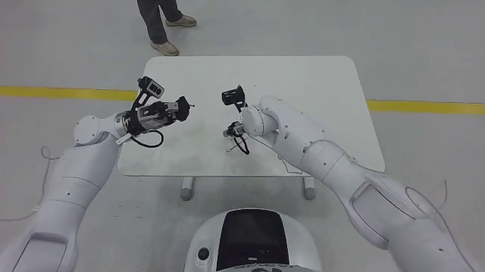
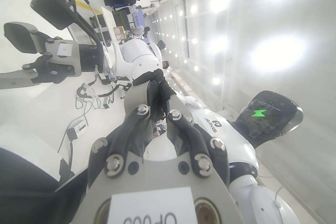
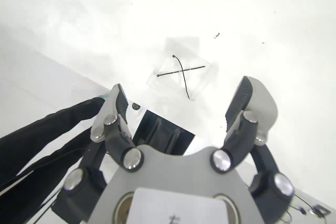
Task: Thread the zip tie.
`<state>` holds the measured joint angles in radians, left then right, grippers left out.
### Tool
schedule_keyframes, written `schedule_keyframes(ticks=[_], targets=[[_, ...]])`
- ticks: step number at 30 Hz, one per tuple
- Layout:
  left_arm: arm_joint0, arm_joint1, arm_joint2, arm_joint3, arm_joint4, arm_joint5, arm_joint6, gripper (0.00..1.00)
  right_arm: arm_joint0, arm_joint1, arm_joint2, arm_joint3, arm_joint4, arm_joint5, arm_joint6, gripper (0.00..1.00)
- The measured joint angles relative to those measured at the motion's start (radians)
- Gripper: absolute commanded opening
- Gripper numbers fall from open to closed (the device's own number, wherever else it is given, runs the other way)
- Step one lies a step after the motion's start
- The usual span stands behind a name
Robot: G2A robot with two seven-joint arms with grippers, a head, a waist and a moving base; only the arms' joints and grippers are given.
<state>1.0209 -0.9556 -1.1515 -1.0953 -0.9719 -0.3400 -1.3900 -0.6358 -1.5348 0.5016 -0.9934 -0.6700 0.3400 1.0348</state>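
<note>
Two thin black zip ties [image 3: 181, 71] lie crossed on a small clear square tray [image 3: 206, 71] on the white table [image 1: 303, 82]. My right gripper [image 3: 183, 101] hangs above them, pointing down, open, with nothing between its fingers. In the top view it [image 1: 230, 130] is over the table's front middle. My left gripper [image 1: 186, 107] is held in the air to the left, pointing toward the right arm. Its black-padded fingertips [image 2: 157, 78] are pressed together. I cannot tell whether anything thin is caught between them. The right gripper [image 2: 11, 57] also stands open in the left wrist view.
The table's front edge [image 3: 65, 70] runs close to the tray. A few small dark specks [image 3: 216, 35] lie on the table beyond the tray. Black cables [image 3: 39, 128] trail from the right wrist. The table's far and right parts are bare.
</note>
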Motion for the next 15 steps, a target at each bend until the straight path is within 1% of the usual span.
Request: schedule_keyframes(ticks=[3,5,7,8,10,15], targets=[[0.0,0.0,0.0,0.0,0.0,0.0,0.0,0.0,0.026,-0.035,-0.02,0.049,-0.002,0.0,0.046,1.0],[0.0,0.0,0.0,0.0,0.0,0.0,0.0,0.0,0.044,-0.062,-0.034,0.095,0.0,0.0,0.074,1.0],[0.0,0.0,0.0,0.0,0.0,0.0,0.0,0.0,0.055,-0.086,-0.039,0.137,0.014,0.0,0.075,1.0],[0.0,0.0,0.0,0.0,0.0,0.0,0.0,0.0,0.062,-0.099,-0.044,0.169,0.013,0.0,0.068,1.0],[0.0,0.0,0.0,0.0,0.0,0.0,0.0,0.0,0.067,-0.105,-0.045,0.192,0.008,0.0,0.058,1.0],[0.001,0.0,0.0,-0.001,0.001,0.0,0.001,0.0,0.066,-0.104,-0.044,0.186,0.008,0.0,0.057,1.0]])
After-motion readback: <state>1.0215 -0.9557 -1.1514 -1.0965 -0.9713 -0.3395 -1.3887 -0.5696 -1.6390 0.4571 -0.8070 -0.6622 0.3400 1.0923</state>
